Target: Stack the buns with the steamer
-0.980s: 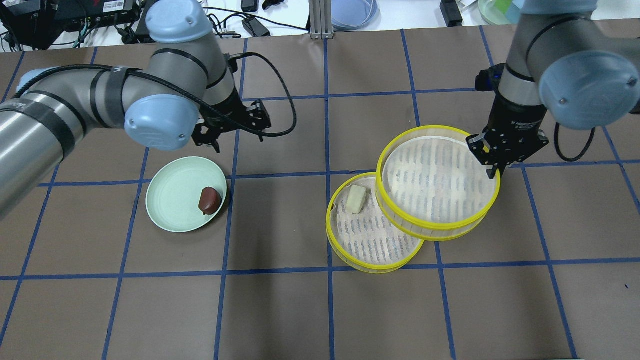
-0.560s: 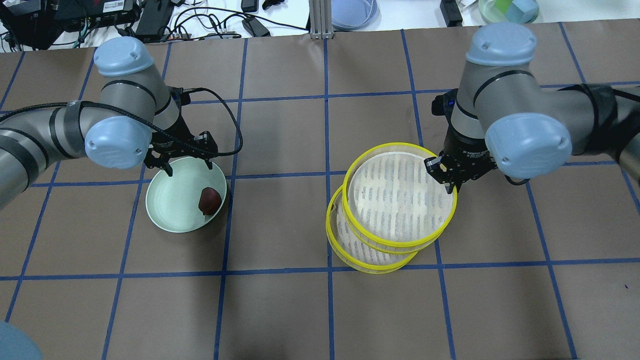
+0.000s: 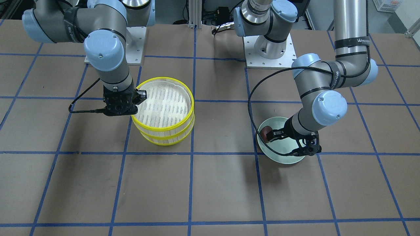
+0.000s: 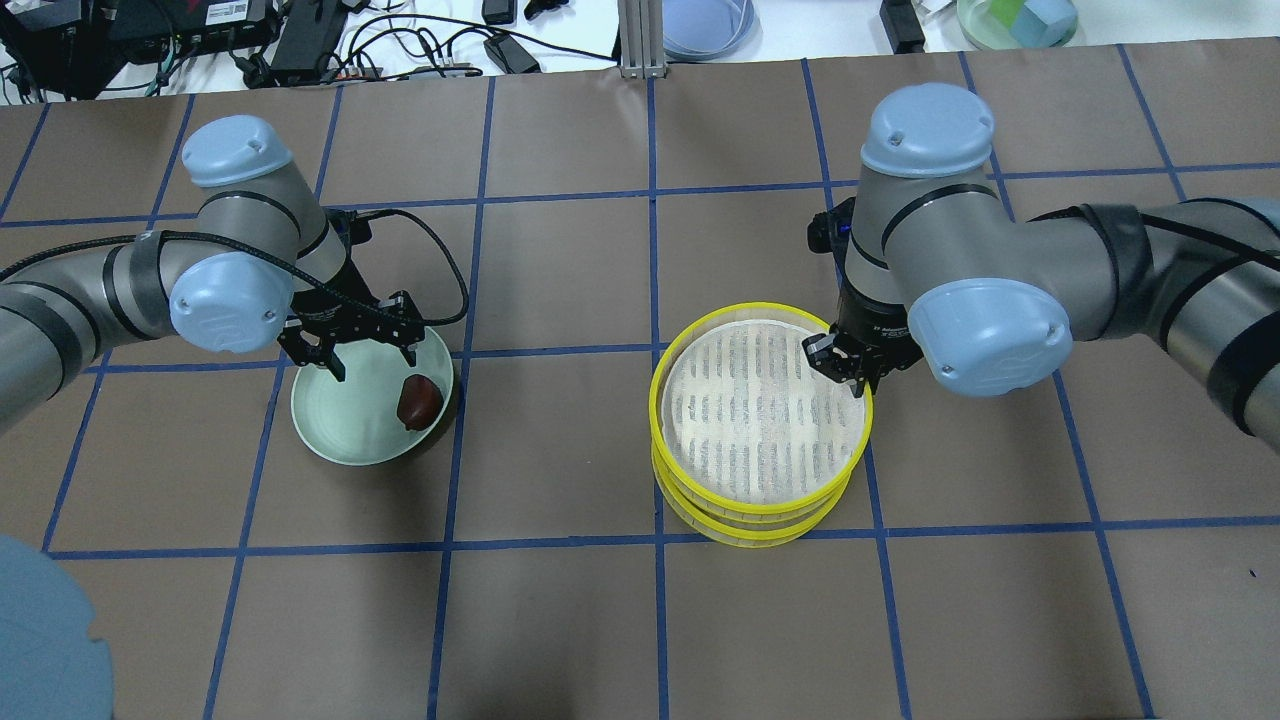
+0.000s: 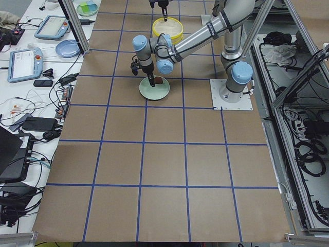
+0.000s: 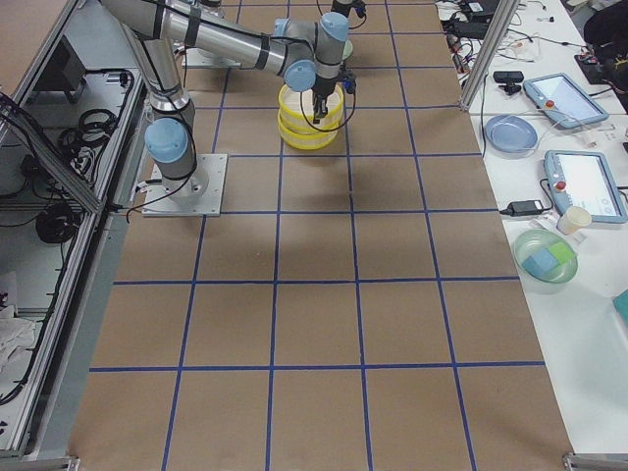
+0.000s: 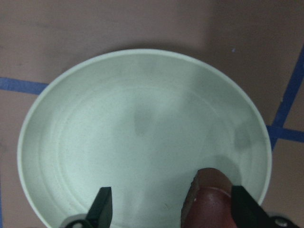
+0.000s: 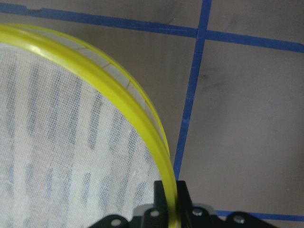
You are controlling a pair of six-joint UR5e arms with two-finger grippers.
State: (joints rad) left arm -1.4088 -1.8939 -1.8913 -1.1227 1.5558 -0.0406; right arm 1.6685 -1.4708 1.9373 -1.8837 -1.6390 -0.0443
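Note:
Two yellow-rimmed steamer trays are stacked; the upper tray (image 4: 760, 420) sits on the lower tray (image 4: 745, 535). My right gripper (image 4: 838, 362) is shut on the upper tray's right rim (image 8: 118, 90). The cream-white bun is hidden under the upper tray. The dark reddish-brown bun (image 4: 419, 400) lies at the right side of the pale green plate (image 4: 340, 420). My left gripper (image 4: 372, 362) is open, low over the plate's far part. In the left wrist view the brown bun (image 7: 209, 194) appears between the fingers, near the right finger (image 7: 247, 209).
The brown table has blue tape grid lines. Cables, devices and dishes lie on the white bench beyond the far edge (image 4: 700, 25). The left arm's cable (image 4: 440, 260) loops above the plate.
My right gripper carried the upper tray left and onto the lower tray, covering the cream bun. My left gripper moved left and down to the plate, above the brown bun.

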